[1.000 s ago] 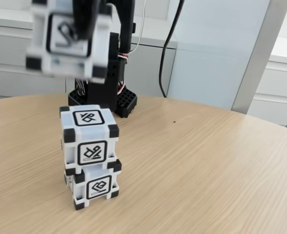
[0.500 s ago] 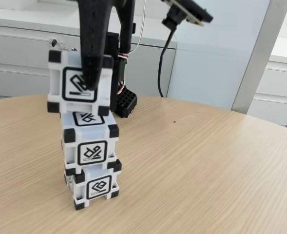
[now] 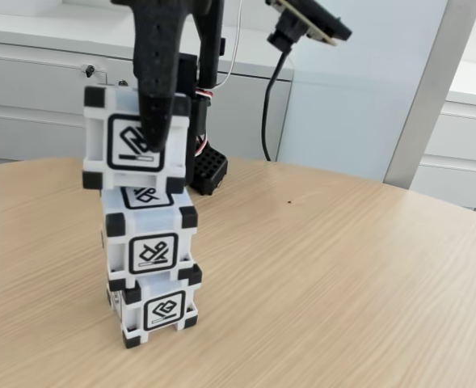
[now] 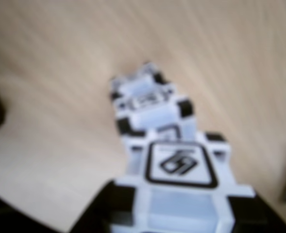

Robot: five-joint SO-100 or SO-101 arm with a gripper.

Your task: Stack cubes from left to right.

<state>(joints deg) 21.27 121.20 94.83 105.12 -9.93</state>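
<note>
In the fixed view two white cubes with black corners stand stacked on the table: the bottom cube (image 3: 162,312) and the middle cube (image 3: 150,242). The third cube (image 3: 108,149) is right at the top of the middle one, shifted a little to the left. Whether it rests on it I cannot tell. My black gripper (image 3: 149,133) comes down from above and is shut on this third cube, one finger across its front face. In the blurred wrist view the held cube (image 4: 181,165) is close, between my gripper (image 4: 181,218), with the stack (image 4: 147,99) below.
The stack stands on a round wooden table (image 3: 343,267). The arm's black base (image 3: 209,170) is just behind the stack, with a cable (image 3: 268,105) hanging beside it. White cabinets and a wall panel lie beyond the table's far edge.
The gripper has brought the third cube down from high above the stack to the top of the middle cube. In the last half second it shifted only slightly.
</note>
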